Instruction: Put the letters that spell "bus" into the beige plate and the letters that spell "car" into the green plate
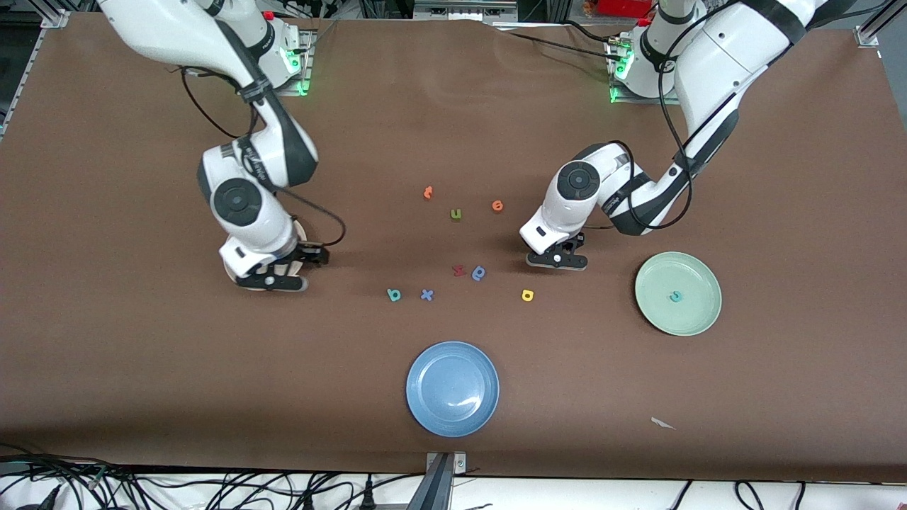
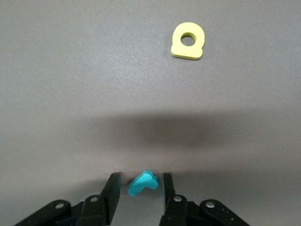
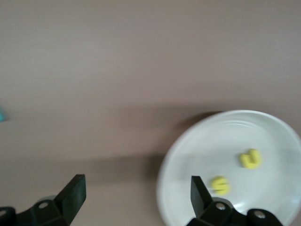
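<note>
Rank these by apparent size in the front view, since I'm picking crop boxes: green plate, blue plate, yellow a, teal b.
1. blue plate, nearer the camera, so only slightly larger
2. green plate
3. yellow a and teal b: alike

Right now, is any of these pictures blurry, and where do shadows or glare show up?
Right wrist view: smeared, the beige plate and its yellow letters soft-edged. Left wrist view: sharper, a broad dark shadow between the yellow a and the teal letter. Front view: crisp, glare on the blue plate.

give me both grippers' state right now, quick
left gripper: fingers on either side of the teal r on the table, not clearly clamped on it.
right gripper: open, holding nothing, over the beige plate.
</note>
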Motion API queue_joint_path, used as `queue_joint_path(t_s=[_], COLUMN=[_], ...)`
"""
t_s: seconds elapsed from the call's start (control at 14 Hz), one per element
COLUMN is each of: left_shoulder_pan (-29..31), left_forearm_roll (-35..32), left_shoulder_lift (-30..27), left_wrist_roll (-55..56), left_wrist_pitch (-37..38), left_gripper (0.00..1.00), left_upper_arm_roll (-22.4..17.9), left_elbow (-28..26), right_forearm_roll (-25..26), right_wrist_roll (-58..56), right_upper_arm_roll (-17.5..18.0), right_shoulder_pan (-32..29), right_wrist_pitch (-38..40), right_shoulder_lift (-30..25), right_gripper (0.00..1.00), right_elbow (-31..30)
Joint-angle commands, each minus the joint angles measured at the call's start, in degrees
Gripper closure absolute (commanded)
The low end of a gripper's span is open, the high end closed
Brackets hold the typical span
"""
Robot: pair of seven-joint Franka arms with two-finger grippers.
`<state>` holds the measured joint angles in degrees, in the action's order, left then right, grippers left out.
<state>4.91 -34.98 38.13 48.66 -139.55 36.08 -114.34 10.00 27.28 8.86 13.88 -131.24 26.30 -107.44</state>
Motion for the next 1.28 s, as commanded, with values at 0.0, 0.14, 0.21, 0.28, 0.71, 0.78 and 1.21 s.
queue_joint_path(t_s=[0.0,0.14,0.21,0.28,0.71,0.78,1.21], left_shoulder_pan=[-0.6,-0.6,-0.6,-0.5,-0.4,-0.4,-0.4], left_forearm_roll=[-2.1,-2.2,-2.5,-4.0,-5.1,-5.1,-5.1], left_shoulder_lift=[0.5,1.2,1.6,1.9,2.3,2.2,2.2], left_wrist_roll=[1.9,1.9,1.9,2.0,2.0,1.9,1.8], left_wrist_pitch=[-0.2,-0.2,-0.2,-0.2,-0.2,-0.2,0.1], left_gripper=[0.64,0.67,0.68,0.69,0.8,0.81,0.92], left_upper_arm_roll=[-0.2,-0.3,-0.3,-0.4,-0.8,-0.8,-0.8], left_elbow=[0.8,1.8,2.0,2.1,2.1,1.9,1.8], right_forearm_roll=[0.3,0.7,0.9,0.9,5.2,6.9,9.8], right_wrist_roll=[-6.3,-7.5,-8.1,-8.0,-7.2,-7.1,-6.7], right_upper_arm_roll=[4.0,4.6,4.6,4.6,4.0,3.9,3.3], right_shoulder_pan=[-0.3,1.6,3.0,4.2,8.2,7.9,8.2], right_wrist_pitch=[-2.2,-2.4,-2.4,-2.4,-6.5,-6.5,-9.3], right_shoulder_lift=[6.2,10.9,13.1,15.7,22.7,23.4,25.2], right_gripper=[0.01,0.02,0.02,0.03,0.24,0.25,0.34], right_elbow=[6.6,12.4,15.3,18.5,24.4,24.5,24.3])
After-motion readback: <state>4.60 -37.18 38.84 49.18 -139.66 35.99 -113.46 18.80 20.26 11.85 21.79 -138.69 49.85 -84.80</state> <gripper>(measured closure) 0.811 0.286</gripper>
